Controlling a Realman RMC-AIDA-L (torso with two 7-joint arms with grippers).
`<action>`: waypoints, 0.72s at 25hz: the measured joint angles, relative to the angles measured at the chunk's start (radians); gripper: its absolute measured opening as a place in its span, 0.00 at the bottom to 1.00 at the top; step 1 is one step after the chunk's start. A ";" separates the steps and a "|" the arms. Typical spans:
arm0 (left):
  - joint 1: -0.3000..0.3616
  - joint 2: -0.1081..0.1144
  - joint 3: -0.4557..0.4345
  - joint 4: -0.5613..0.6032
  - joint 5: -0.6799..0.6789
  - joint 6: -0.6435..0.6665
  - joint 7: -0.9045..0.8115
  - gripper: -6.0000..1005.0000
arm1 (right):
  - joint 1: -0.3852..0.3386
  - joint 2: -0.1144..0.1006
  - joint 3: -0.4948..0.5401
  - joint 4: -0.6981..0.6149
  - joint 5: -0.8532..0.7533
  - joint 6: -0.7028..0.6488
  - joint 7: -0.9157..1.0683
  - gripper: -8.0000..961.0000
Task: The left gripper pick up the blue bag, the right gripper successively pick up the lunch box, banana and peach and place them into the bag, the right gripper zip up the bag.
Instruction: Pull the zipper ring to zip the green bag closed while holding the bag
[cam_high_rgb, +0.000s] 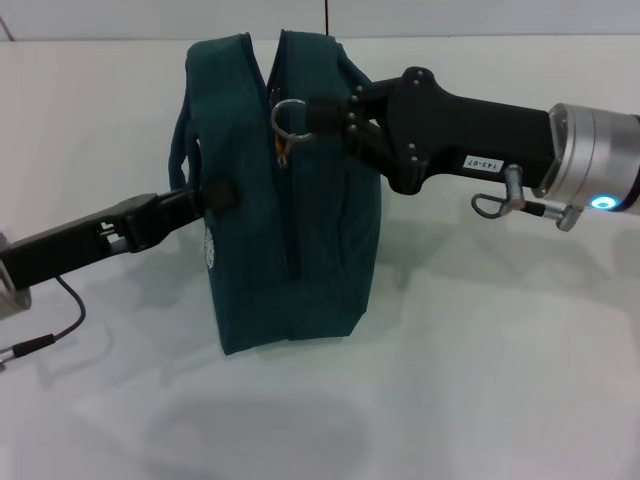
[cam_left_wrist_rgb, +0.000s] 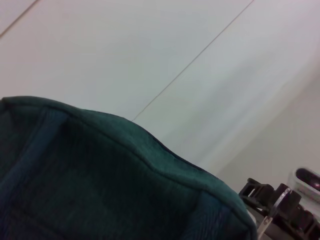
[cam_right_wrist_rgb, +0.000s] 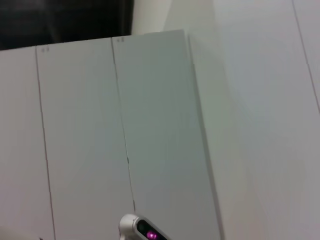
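Note:
The blue bag (cam_high_rgb: 300, 260) stands upright in the middle of the white table (cam_high_rgb: 480, 390), its top still parted in a narrow V. My left gripper (cam_high_rgb: 218, 194) is shut on the bag's left side by the strap. My right gripper (cam_high_rgb: 325, 118) reaches in from the right and is shut on the metal zipper ring (cam_high_rgb: 287, 120) near the bag's top. The left wrist view shows the bag's fabric (cam_left_wrist_rgb: 100, 175) close up and the right gripper (cam_left_wrist_rgb: 280, 210) beyond it. The lunch box, banana and peach are out of view.
A wire loop (cam_high_rgb: 495, 203) hangs under my right arm. A thin cable (cam_high_rgb: 50, 335) trails from my left arm at the table's left edge. The right wrist view shows mostly white wall panels (cam_right_wrist_rgb: 165, 125).

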 joint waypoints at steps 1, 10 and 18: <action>0.000 -0.001 0.000 0.000 0.000 0.000 0.000 0.06 | 0.000 0.000 -0.001 0.001 0.000 0.000 0.017 0.01; -0.004 -0.015 0.014 -0.002 0.002 0.008 0.002 0.06 | 0.002 -0.001 -0.005 0.035 -0.004 -0.001 0.179 0.01; -0.001 -0.018 0.037 -0.009 0.003 0.009 0.037 0.06 | 0.009 -0.004 0.004 0.084 0.001 0.009 0.244 0.01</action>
